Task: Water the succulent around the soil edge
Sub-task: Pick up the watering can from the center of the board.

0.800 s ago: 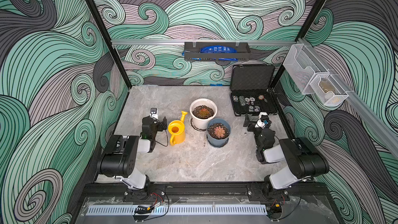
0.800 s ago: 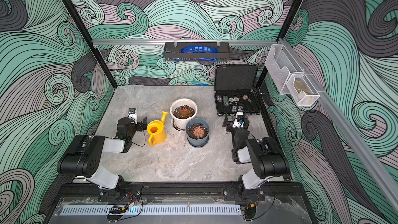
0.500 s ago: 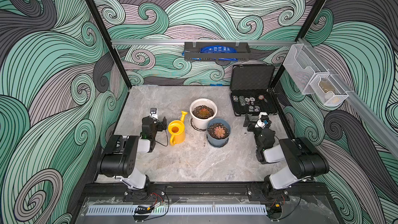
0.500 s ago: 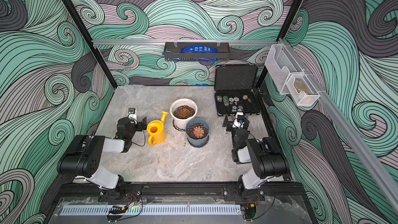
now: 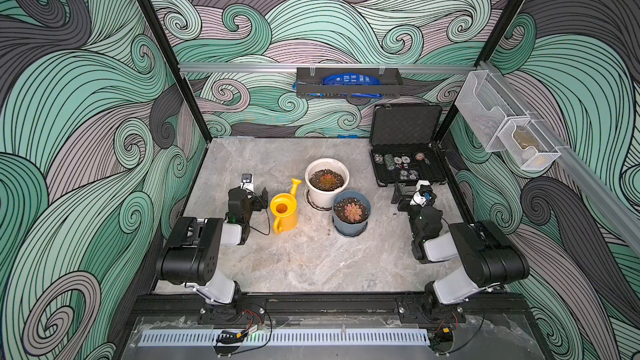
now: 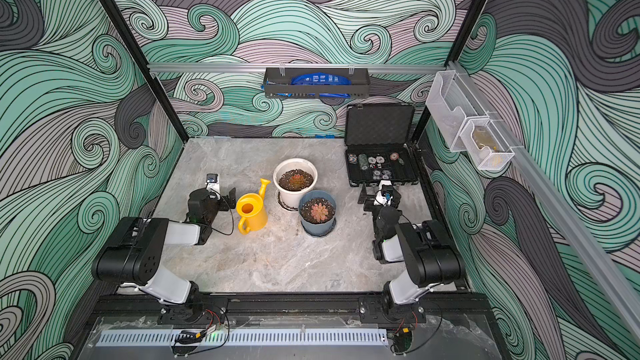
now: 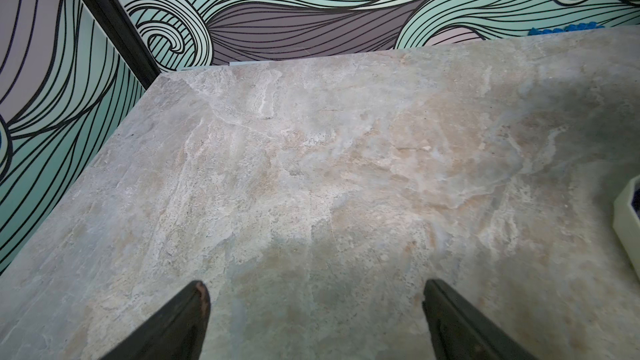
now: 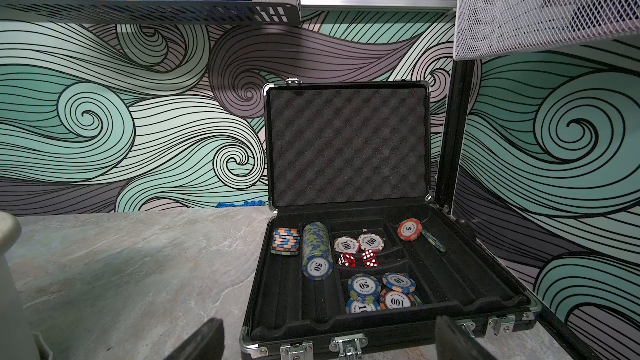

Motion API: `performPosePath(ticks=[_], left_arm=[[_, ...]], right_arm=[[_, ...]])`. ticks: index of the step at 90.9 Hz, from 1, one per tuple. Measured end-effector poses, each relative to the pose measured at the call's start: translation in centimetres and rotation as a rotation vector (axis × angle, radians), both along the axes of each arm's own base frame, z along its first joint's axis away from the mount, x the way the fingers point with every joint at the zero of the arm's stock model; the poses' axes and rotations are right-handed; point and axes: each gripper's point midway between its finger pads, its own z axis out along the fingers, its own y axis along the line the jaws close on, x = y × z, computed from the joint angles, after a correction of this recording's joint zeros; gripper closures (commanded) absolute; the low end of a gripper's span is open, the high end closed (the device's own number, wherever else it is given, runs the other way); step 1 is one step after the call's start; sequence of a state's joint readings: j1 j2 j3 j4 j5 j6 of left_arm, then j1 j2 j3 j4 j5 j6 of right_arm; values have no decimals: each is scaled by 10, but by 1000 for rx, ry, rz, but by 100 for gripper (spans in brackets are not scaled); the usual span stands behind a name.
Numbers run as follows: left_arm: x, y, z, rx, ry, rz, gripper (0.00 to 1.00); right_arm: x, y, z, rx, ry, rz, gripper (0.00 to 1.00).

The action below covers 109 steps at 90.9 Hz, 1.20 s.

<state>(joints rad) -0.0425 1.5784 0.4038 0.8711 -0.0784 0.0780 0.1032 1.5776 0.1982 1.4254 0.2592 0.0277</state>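
The succulent (image 5: 352,212) (image 6: 318,211), a small pale pink rosette, sits in a blue-grey pot (image 5: 350,229) near the middle of the table in both top views. The soil edge (image 5: 342,203) is a dark gritty ring inside the pot rim. A yellow watering can (image 5: 284,212) (image 6: 252,214) stands upright left of the pots. My left gripper (image 5: 254,191) (image 7: 313,292) is open and empty just left of the can, over bare table. My right gripper (image 5: 414,187) (image 8: 325,330) is open and empty, right of the pot, facing an open case.
A taller white pot (image 5: 326,199) with a darker rosette stands just behind the blue-grey pot, close to the can's spout. An open black case (image 5: 405,122) (image 8: 346,147) of poker chips and dice lies at the back right. A mesh bin (image 5: 485,116) hangs on the right wall.
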Motion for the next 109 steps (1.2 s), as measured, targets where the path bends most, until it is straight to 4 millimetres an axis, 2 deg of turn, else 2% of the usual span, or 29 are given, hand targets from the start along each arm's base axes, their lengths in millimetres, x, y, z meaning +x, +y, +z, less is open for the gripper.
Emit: performPosePath(ticks=[49, 62, 72, 78, 84, 94, 101, 109], left_arm=[[0, 1, -1, -5, 4, -2, 1], [-5, 12, 4, 21, 7, 101, 1], [-8, 8, 28, 60, -22, 135, 1], [-8, -2, 51, 87, -72, 131, 1], [-11, -16, 75, 108, -136, 110, 1], [-22, -32, 122, 78, -267, 88, 1], [-33, -37, 156, 17, -360, 79, 1], [-44, -40, 188, -101, -439, 83, 1]], right_arm=[[0, 0, 0, -4, 0, 0, 1], [-18, 4, -4, -17, -8, 9, 1], [-32, 6, -5, -34, -18, 0, 1], [-38, 11, 7, -51, -55, -12, 1], [-44, 16, 31, -61, -125, -16, 1], [-61, 21, 82, -20, -292, -18, 1], [-67, 21, 102, 30, -339, -16, 1], [-60, 22, 122, 119, -326, -9, 1]])
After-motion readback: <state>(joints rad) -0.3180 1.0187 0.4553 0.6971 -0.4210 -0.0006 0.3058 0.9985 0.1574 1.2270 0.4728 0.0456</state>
